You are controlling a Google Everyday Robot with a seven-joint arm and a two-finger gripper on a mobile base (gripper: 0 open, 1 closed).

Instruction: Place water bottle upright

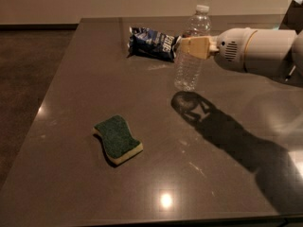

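The water bottle is clear and ribbed with a white cap at the top. It hangs nearly upright, tilted slightly, above the dark table, with its shadow on the surface below it. My gripper, with cream-coloured fingers, comes in from the right and is shut on the bottle's upper body below the neck. The white arm stretches off to the right edge.
A dark blue snack bag lies just left of the bottle near the table's far side. A green sponge with a yellow underside lies left of centre, nearer the front. The table's left edge drops to a dark floor.
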